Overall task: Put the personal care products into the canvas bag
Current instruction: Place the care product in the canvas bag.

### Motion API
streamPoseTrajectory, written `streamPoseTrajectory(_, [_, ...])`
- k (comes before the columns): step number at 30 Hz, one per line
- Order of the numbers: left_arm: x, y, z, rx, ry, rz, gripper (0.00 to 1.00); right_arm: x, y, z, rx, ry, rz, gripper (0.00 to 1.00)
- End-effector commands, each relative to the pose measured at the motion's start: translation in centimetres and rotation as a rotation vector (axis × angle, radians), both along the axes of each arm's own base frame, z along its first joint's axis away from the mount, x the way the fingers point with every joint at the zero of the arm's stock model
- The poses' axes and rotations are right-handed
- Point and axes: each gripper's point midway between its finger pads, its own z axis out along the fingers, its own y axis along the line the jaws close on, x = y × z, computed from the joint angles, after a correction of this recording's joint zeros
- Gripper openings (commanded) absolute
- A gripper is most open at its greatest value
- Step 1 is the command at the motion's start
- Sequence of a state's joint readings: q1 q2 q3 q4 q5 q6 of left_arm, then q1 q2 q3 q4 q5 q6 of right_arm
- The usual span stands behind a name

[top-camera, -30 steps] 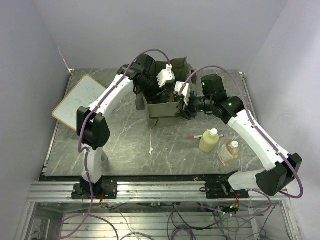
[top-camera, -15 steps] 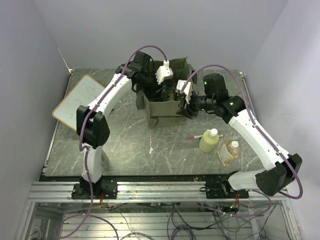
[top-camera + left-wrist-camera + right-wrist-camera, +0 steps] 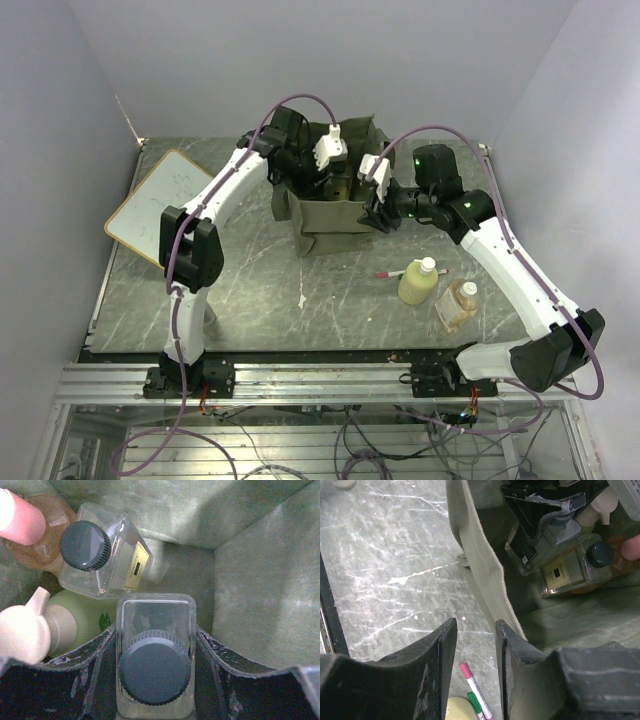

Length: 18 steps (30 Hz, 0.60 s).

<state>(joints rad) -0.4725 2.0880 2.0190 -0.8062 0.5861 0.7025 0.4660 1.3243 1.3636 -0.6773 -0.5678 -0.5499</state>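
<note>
Wood-framed whiteboard at left — pen on marble table

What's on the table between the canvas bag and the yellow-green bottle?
A pen, beside the yellow-green bottle, short of the canvas bag; top view shows it.

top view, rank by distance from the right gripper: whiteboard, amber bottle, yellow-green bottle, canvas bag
1. canvas bag, right beside the right gripper
2. yellow-green bottle, toward the front
3. amber bottle, front right
4. whiteboard, far left
</note>
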Motion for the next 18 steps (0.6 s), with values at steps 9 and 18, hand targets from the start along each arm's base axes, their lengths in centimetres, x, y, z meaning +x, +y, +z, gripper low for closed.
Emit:
streamPoseTrajectory(9, [3.2, 0.0, 0.0, 0.031, -0.113, -0.019, 0.07, 0.8, -0.2, 1.5, 0.016, -0.046, -0.025, 0.37])
streamPoseTrajectory(18, [3.7, 0.1, -0.2, 0.038, -0.146, -0.008, 0.11, 1.0, -0.3, 1.5, 0.017, -0.048, -0.028, 0.37])
